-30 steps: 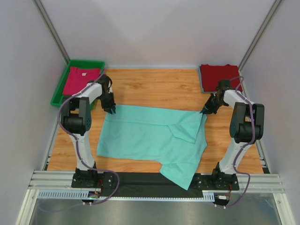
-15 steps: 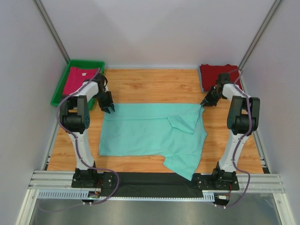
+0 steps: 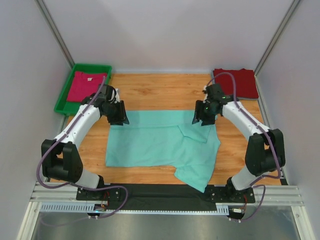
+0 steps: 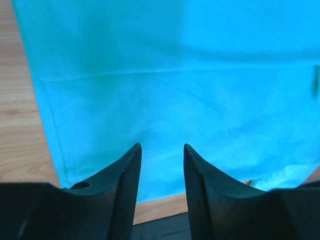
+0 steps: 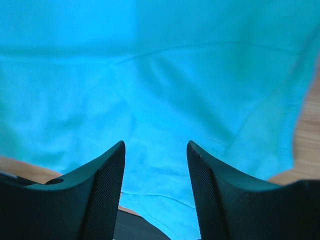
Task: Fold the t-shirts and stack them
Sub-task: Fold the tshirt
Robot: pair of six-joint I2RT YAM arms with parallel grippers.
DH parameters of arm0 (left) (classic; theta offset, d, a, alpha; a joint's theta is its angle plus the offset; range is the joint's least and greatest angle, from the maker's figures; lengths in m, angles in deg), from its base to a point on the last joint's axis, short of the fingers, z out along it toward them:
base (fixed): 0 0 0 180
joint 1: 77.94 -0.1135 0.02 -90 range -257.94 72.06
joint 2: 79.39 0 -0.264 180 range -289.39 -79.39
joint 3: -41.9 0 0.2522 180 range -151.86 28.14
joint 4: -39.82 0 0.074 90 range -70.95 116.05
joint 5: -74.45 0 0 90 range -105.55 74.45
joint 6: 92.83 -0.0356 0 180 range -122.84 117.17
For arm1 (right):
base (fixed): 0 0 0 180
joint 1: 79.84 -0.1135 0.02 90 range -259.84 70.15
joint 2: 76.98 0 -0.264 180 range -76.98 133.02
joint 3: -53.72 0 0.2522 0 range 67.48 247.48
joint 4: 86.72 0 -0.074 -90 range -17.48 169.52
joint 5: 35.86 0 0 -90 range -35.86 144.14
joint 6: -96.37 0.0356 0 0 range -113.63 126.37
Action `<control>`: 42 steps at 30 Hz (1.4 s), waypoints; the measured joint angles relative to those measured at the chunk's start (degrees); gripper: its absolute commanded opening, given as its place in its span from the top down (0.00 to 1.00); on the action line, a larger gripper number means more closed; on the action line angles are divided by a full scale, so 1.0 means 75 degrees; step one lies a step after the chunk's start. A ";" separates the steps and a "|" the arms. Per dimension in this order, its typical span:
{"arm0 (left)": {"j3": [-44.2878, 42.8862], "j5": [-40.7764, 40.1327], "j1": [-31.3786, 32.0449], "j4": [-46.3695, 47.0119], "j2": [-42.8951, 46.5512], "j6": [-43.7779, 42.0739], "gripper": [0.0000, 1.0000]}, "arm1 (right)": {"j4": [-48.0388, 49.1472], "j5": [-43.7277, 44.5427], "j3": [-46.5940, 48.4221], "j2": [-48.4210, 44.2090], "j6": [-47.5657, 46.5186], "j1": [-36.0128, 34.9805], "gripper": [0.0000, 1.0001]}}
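Wooden table (image 3: 160,92) with the mint-teal t-shirt (image 3: 150,145) spread across its middle; a flap of the cloth is folded over on the right part, and the near-right corner reaches onto the black strip (image 3: 150,192) at the near edge. The dark red t-shirt (image 3: 242,82) lies folded at the far right corner. The green tray (image 3: 64,97) stands at the far left corner and holds the magenta-pink t-shirt (image 3: 85,86). The left gripper (image 3: 119,117) is over the far-left corner of the mint-teal t-shirt (image 4: 175,90); in its wrist view the left gripper (image 4: 161,147) has its fingers parted by a moderate gap, with nothing between them. The right gripper (image 3: 200,117) is over the far-right edge of the same shirt (image 5: 150,75); in its wrist view the right gripper (image 5: 155,145) is likewise parted, somewhat wider, and grips nothing. Neither fingertip touches the cloth.
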 measured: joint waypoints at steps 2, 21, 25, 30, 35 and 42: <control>0.0160 0.0154 0.0055 0.0070 0.0291 0.0067 0.58 | 0.0242 0.0090 -0.0408 0.0122 -0.0254 -0.0877 0.46; 0.1437 0.0248 0.0128 -0.0073 0.1766 0.0271 0.58 | 0.0055 0.4141 0.0248 0.2183 -0.1134 -0.4304 0.43; 0.1437 0.0251 0.0128 -0.0082 0.1766 0.0256 0.58 | -0.0017 0.4654 0.0248 0.2355 -0.1215 -0.4374 0.42; 0.1437 0.0277 0.0128 -0.0079 0.1734 0.0251 0.58 | -0.0099 0.5377 0.0353 0.2672 -0.1306 -0.4409 0.42; 0.1434 0.0309 0.0128 -0.0085 0.1635 0.0181 0.58 | -0.0248 0.5919 0.0784 0.3019 -0.1445 -0.4415 0.41; 0.1402 0.0335 0.0128 -0.0108 0.1597 0.0047 0.57 | -0.0187 0.6295 0.1405 0.3022 -0.1664 -0.4083 0.40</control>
